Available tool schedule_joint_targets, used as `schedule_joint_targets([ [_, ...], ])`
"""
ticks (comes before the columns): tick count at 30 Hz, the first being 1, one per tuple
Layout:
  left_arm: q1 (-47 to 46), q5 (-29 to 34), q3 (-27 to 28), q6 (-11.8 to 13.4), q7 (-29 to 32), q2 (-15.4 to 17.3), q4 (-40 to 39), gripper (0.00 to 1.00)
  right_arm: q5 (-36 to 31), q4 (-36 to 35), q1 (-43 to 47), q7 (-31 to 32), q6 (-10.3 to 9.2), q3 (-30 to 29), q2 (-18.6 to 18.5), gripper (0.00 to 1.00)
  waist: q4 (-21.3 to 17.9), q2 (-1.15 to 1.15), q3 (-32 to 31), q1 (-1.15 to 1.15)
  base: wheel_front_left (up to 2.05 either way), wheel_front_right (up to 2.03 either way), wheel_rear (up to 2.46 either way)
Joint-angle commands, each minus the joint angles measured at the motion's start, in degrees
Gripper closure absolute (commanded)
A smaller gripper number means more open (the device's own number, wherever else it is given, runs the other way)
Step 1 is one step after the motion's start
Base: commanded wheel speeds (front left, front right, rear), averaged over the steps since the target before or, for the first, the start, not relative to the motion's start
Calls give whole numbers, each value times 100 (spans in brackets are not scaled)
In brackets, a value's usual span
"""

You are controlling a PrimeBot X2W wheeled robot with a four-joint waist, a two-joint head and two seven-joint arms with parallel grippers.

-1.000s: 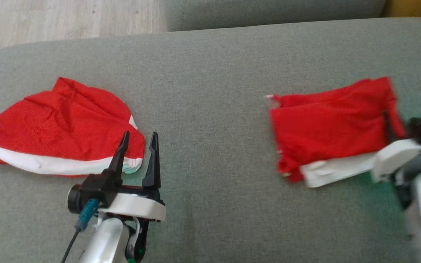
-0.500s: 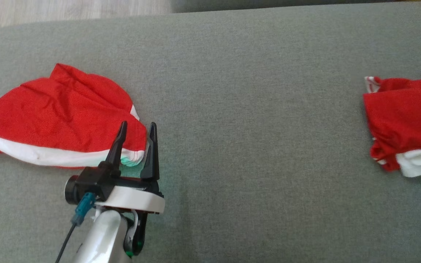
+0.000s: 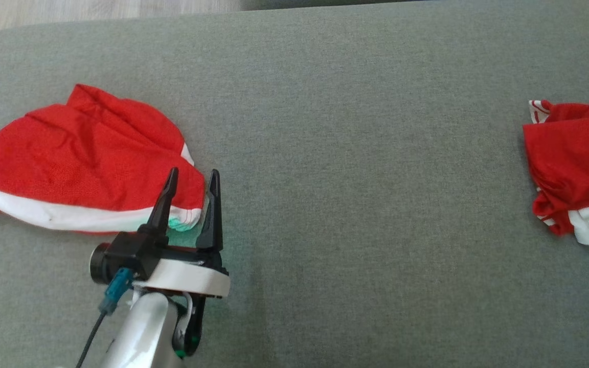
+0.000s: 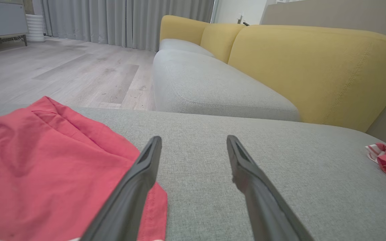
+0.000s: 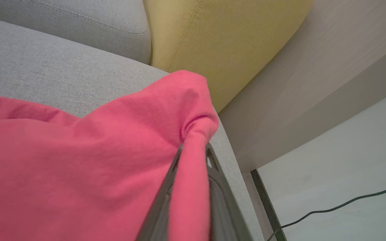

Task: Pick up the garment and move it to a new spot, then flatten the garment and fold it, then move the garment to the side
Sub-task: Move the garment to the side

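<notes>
Red cloth with a white band, the folded red garment point(image 3: 575, 153) sits at the right edge of the grey cushion point(image 3: 350, 179), part of it cut off by the head view's border; a striped white corner pokes out at its far left corner. In the right wrist view the right gripper point(image 5: 194, 147) has its two dark fingers pressed together on a bunched fold of this garment point(image 5: 79, 160), the cloth pinched between them and spilling over their tips; whether the rest of the garment lies fully on the cushion cannot be told. Just past the cushion's right edge stand a yellow sofa back point(image 5: 219, 43), a beige panel and a pale wall with a thin dark cable point(image 5: 330, 209).

A second red garment point(image 3: 80, 158), also white-banded, lies spread and rumpled near the left edge of the cushion, well apart from the folded one. The left gripper point(image 3: 194, 173) is at this garment's near right corner, its fingers parted and holding nothing; one finger overlaps the cloth's corner, the other lies over bare grey fabric. The left wrist view shows the same spread fingers point(image 4: 146, 174), the second garment point(image 4: 45, 174) to their left, and wooden flooring point(image 4: 62, 73) beyond the far edge.
</notes>
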Motion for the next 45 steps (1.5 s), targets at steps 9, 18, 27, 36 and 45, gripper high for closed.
schedule_joint_targets([
  [9, -199, 66, 224, -17, -55, 5, -131, 0, 29, -528, -77, 4, -4, -54, 229, 0, -90, 0, -64, 0, 0, 0, 0],
  [18, -93, 3, 287, 35, -55, 5, -166, 0, 385, -1497, -41, -99, -4, 322, 1122, 0, -141, 0, -564, 0, 0, 0, 0],
  [27, 181, -64, 375, 128, -55, 4, -213, 0, 1233, -2817, 352, -285, -4, 1211, 1755, 0, -97, 0, -1041, 0, 0, 0, 0],
  [36, 465, -86, 387, 135, -55, 4, -262, 0, 2788, -2899, 1282, -1079, -4, 1934, 1806, 0, 37, 0, -1306, 0, 0, 0, 0],
  [45, 791, -88, 355, 178, -55, 4, -312, 0, 3151, -1999, 2052, -1955, -4, 2317, 1807, 0, 118, 0, -1428, 0, 0, 0, 0],
])
